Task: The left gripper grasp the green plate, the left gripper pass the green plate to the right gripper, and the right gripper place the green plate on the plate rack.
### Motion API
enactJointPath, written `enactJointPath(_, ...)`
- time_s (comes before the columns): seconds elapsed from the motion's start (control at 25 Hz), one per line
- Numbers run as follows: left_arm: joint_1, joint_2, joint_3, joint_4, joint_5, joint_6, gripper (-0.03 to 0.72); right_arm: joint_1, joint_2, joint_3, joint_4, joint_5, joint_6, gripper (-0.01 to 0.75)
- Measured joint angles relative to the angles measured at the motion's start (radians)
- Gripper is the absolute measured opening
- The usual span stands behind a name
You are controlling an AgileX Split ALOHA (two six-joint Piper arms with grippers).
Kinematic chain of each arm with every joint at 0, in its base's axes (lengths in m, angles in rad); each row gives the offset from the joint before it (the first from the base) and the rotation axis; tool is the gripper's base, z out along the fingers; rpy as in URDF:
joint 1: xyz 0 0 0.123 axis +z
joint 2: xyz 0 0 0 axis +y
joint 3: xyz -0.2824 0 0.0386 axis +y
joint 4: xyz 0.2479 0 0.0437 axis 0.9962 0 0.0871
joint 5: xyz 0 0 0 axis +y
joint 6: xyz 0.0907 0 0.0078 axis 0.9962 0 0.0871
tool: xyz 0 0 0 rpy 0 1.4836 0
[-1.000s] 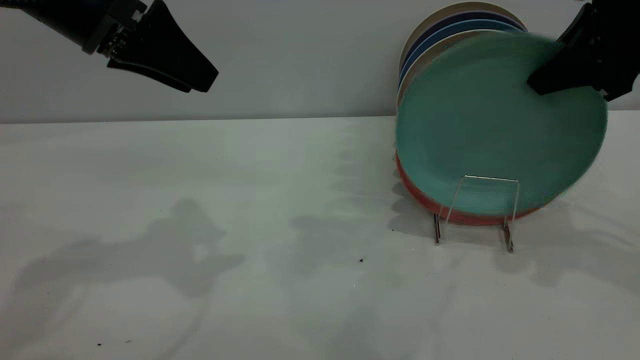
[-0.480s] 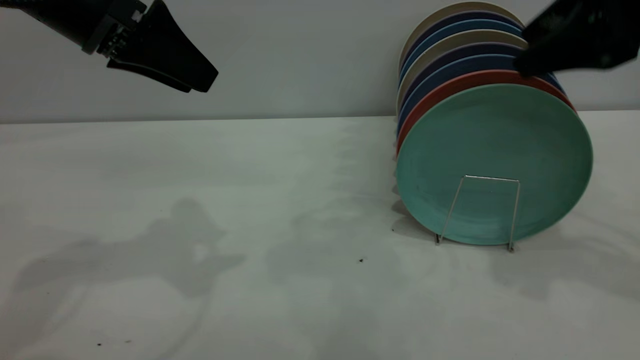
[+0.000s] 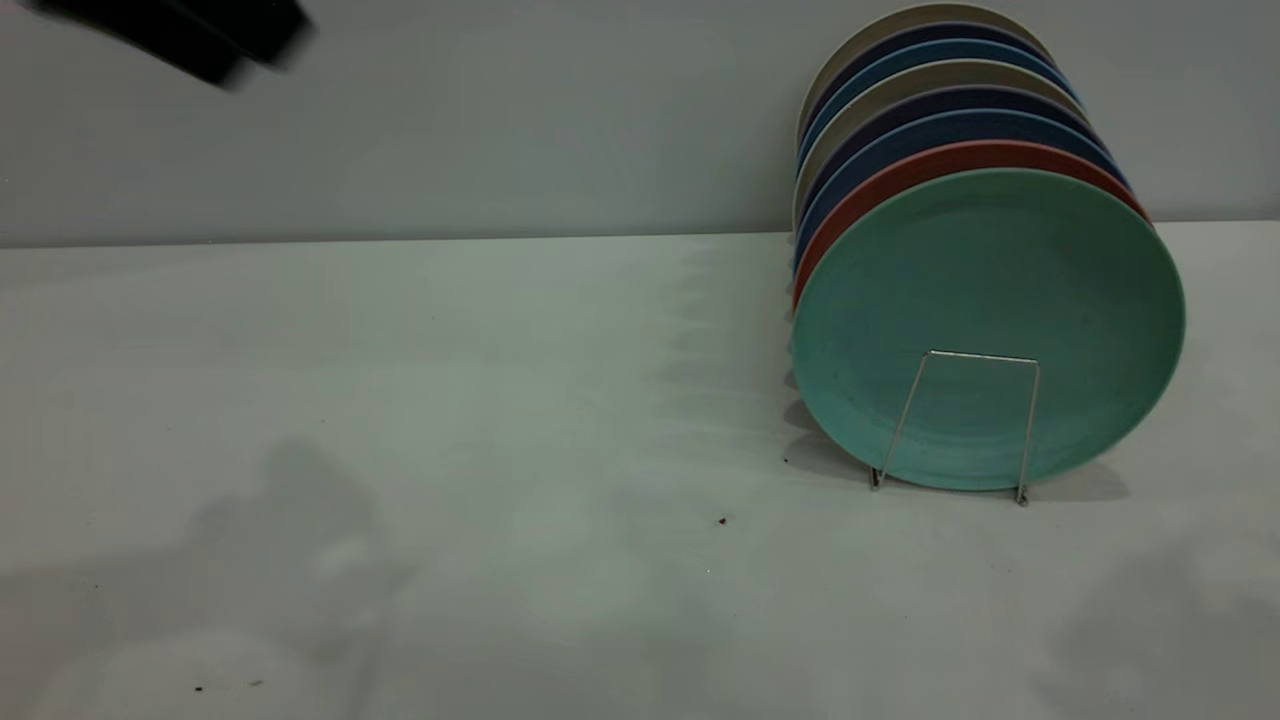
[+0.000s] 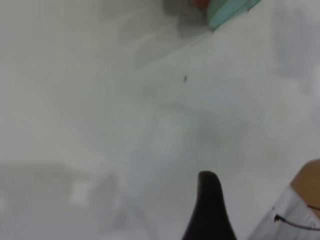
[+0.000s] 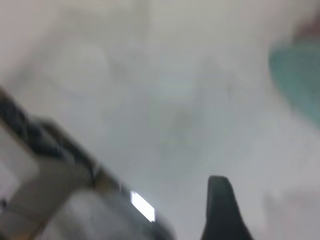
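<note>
With green plate [image 3: 988,325] racked upright, left tool [image 3: 215,35] well apart.

Green plate [image 3: 988,328]: matte teal-green, frontmost in row, right side of scene. Red plate [image 3: 900,180]: brick-red rim just behind it. Farther plates [image 3: 905,95]: navy, dark purple, cream, mid-blue, dark purple, cream at far end, rims only showing. Plate rack [image 3: 955,425]: thin silver wire loop across teal face. Table [image 3: 450,400]: pale grey-white, few dark specks near front. Wall [image 3: 550,110]: plain light grey. Left gripper [image 3: 215,35]: black, blurred, far left top corner.
</note>
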Motion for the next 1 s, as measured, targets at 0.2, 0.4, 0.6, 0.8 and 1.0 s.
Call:
enactJointPath(0.2, 0.0, -0.229, 0.0, 0.224, 0.075, -0.26, 0.591, 0.0, -0.216, 0.067, -0.337, 0.063, 0.355, 0.482)
enactJointPath(0.4, 0.0, -0.384, 0.001, 0.374, 0.176, -0.447, 0.591, 0.0, -0.473, 0.279, -0.535, 0.071, 0.524, 0.48)
enactJointPath(0.6, 0.0, -0.48, 0.063, 0.459, 0.18, -0.555, 0.591, 0.0, -0.734, 0.509, -0.625, 0.023, 0.588, 0.48)
enactJointPath(0.8, 0.0, -0.591, 0.231, 0.495, 0.18, -0.584, 0.591, 0.0, -0.933, 0.6, -0.625, -0.023, 0.607, 0.479)
enactJointPath(1.0, 0.0, -0.726, 0.445, 0.506, 0.179, -0.597, 0.591, 0.017, -1.008, 0.602, -0.637, -0.031, 0.665, 0.479)
